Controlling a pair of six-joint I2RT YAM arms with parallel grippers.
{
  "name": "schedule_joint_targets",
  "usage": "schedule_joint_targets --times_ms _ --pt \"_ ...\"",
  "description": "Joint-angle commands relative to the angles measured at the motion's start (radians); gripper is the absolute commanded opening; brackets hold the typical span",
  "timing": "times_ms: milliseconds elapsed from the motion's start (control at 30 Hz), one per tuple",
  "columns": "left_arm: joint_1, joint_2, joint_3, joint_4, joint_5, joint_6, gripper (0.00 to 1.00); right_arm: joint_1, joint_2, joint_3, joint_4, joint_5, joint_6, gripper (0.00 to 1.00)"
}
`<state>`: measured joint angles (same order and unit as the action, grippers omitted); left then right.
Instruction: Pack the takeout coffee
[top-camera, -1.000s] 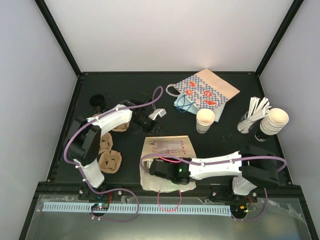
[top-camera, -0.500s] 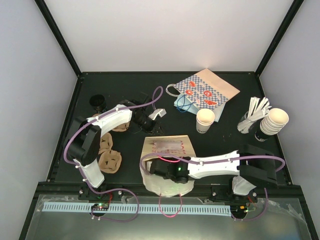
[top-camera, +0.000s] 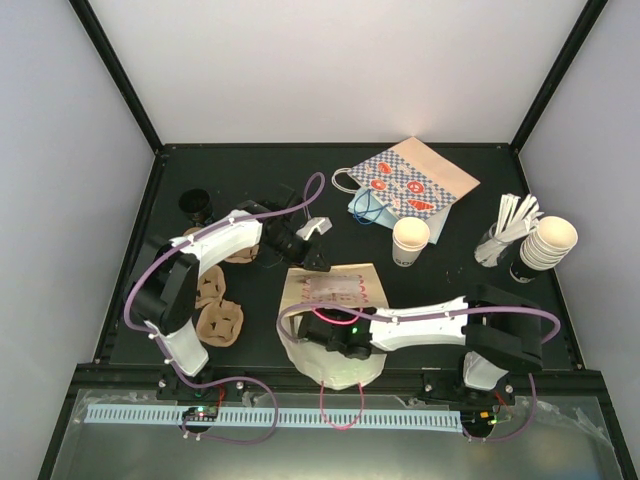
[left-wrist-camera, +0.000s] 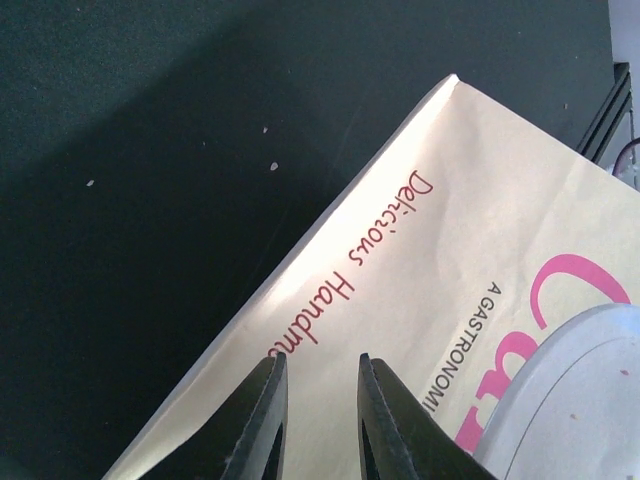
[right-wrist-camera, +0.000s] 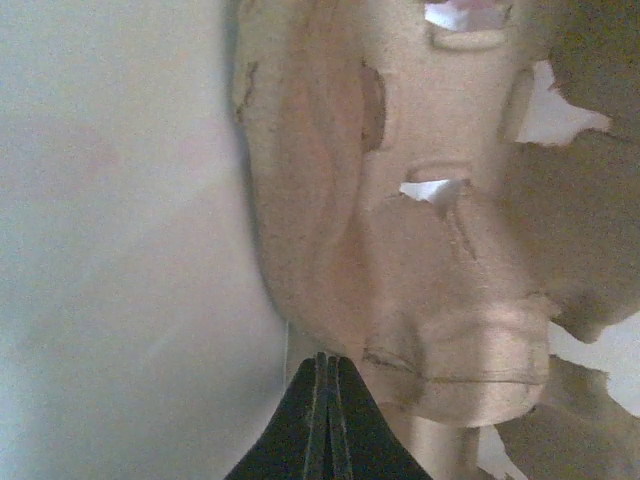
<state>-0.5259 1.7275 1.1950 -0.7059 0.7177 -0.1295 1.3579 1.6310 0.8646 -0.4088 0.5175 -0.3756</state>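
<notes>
The takeout coffee (top-camera: 410, 241), a small white cup with dark print, stands upright right of centre, away from both grippers. The pink-print paper bag (top-camera: 337, 296) lies in the middle. My right gripper (top-camera: 326, 338) reaches into the bag from the right. In the right wrist view it (right-wrist-camera: 325, 357) is shut, its tips against a brown pulp cup carrier (right-wrist-camera: 420, 250) inside the bag. Whether it pinches the carrier's edge is unclear. My left gripper (top-camera: 318, 261) hovers at the bag's far left corner. Its jaws (left-wrist-camera: 320, 358) stand slightly apart over the bag (left-wrist-camera: 450, 220), nothing between them.
A patterned bag (top-camera: 410, 180) lies flat at the back. A stack of cream cups (top-camera: 545, 245) and a holder of wooden sticks (top-camera: 505, 230) stand at the right. More pulp carriers (top-camera: 215, 308) lie at the left, with a small black cup (top-camera: 195, 203) behind them.
My left gripper has stayed over the bag's far left corner. The right gripper has pushed lower in the bag, and the bag's near end has bulged.
</notes>
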Motion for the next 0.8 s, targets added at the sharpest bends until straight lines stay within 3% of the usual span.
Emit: schedule_joint_targets --times_ms 0,400,767 --pt "-0.008 -0.024 0.004 0.002 0.006 0.011 0.23 0.000 -0.051 0.018 -0.076 0.024 0.007 0.01" --pt "-0.007 -0.023 0.021 0.002 -0.005 0.008 0.23 0.016 -0.161 0.054 -0.185 0.067 0.043 0.01" --pt "-0.009 -0.041 -0.002 0.014 -0.005 -0.003 0.23 0.103 -0.169 -0.009 -0.074 0.153 0.010 0.01"
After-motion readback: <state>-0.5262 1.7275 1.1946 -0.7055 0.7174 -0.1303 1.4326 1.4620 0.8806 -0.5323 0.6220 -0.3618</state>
